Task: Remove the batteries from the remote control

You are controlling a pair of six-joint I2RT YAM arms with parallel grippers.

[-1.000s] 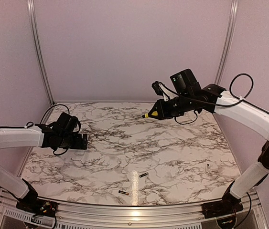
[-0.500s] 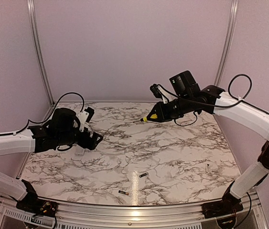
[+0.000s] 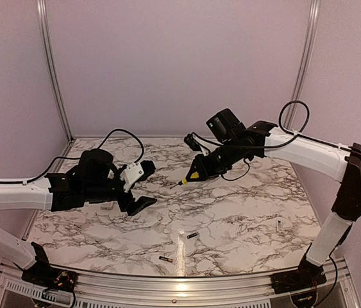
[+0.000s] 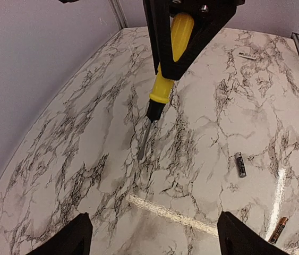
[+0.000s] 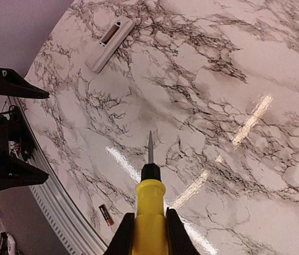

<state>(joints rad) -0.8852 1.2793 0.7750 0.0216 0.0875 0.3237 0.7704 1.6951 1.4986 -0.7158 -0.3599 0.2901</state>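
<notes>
The white remote control (image 5: 109,43) lies flat at the left of the table, its dark recess facing up. One dark battery (image 3: 192,235) lies near the front middle and a second battery (image 3: 165,259) lies closer to the front edge; both also show as battery (image 4: 240,164) and battery (image 4: 278,229). My left gripper (image 3: 140,189) hovers open and empty over the table's left middle, its black fingertips (image 4: 77,236) far apart. My right gripper (image 3: 209,162) is shut on a yellow-handled screwdriver (image 5: 150,204), tip aimed down-left above the marble.
A small pale speck (image 3: 278,224) lies at the right of the marble table (image 3: 244,212). Purple walls close off the back and sides, and a metal rail (image 3: 186,285) runs along the front edge. A cable (image 3: 125,135) loops above the left arm.
My left arm has swung right and forward from the left wall toward the middle, jaws narrowing slightly. The right arm has carried the screwdriver left and lower, toward the table centre.
</notes>
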